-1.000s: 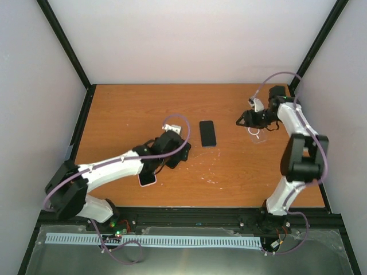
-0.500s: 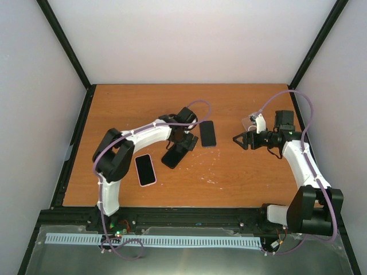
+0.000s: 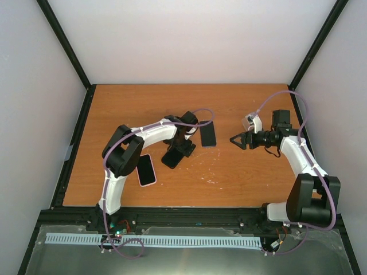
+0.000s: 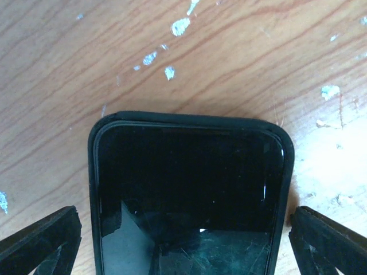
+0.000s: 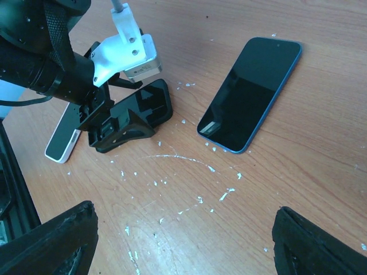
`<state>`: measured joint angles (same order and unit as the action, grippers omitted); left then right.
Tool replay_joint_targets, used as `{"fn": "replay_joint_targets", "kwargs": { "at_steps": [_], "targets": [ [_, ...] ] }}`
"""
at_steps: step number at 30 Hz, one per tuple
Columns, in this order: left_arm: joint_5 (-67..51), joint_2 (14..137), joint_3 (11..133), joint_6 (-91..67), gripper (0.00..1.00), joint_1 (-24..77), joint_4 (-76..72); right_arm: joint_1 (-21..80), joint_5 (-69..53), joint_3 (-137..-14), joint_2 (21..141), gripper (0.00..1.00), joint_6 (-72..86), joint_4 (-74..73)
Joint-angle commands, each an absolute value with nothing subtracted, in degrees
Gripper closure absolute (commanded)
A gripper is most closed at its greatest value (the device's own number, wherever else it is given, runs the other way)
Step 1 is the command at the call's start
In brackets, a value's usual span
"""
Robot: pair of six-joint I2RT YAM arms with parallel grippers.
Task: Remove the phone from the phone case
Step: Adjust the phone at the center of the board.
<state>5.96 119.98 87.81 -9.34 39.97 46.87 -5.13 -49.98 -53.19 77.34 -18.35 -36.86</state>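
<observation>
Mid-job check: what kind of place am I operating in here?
Probably a lab test cell, not a home: white panel walls with black frame posts enclose a scuffed wooden table holding a few phones, like the black-cased phone.

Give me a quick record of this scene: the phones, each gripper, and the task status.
cased phone: black case, flat on table
left gripper: open, fingers either side of cased phone, not touching
right gripper: open, empty
blue phone: flat, untouched
pink phone: flat, by left arm
task: phone not yet out
</observation>
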Motion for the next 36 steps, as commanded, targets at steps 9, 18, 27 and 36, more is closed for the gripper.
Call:
{"fn": "replay_joint_targets", "kwargs": {
  "at_steps": [9, 18, 27, 36],
  "targets": [
    [1.33, 127.94, 94.81, -6.24, 0.12, 39.29, 57.60, -5.27, -52.79, -55.23, 79.41, 0.18, -20.20, -37.84],
    [1.14, 128.15, 94.28, -7.49, 0.22, 39.28, 59.14, -5.25, -53.26, -55.64, 80.45, 0.18, -20.57, -38.58],
    [-1.63, 125.38, 95.52, -8.96, 0.44, 39.29, 57.99, -5.22, -53.02, -55.78, 80.83, 0.18, -20.65, -38.89],
    [-4.91, 122.34, 92.91, -3.21, 0.52, 42.33, 54.84, -5.23, -52.75, -55.88, 81.53, 0.18, -20.74, -39.13]
  ]
}}
